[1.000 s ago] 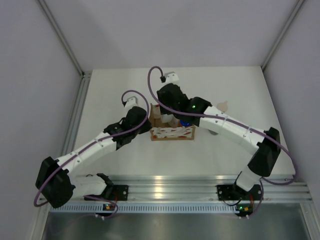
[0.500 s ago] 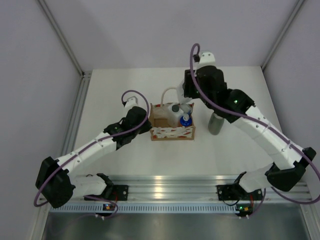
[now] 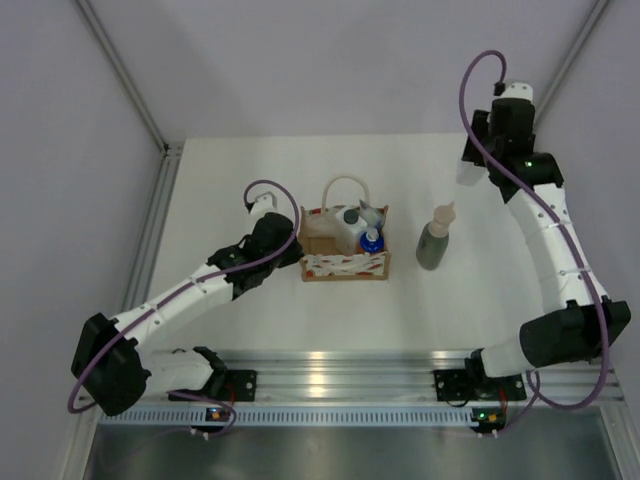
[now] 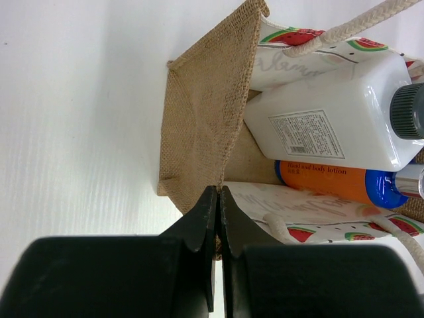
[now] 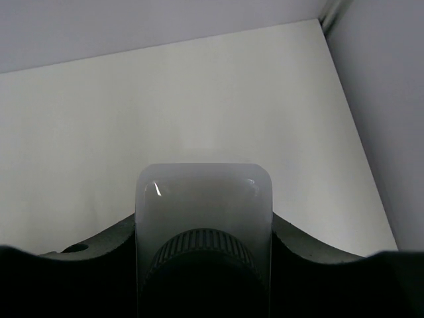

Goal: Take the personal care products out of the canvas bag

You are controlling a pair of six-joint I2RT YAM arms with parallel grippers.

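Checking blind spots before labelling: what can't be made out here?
Left wrist view: right edge cuts off the caps of the white bottle and orange bottle in the bag.
Right wrist view: the bottom edge cuts off the held bottle's cap.
Top view: print on the green bottle, too small.

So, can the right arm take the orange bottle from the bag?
Probably not yet: the right hand holds a white bottle, away from the canvas bag. The orange bottle lies uncovered at the open top, so an emptied hand could reach it.
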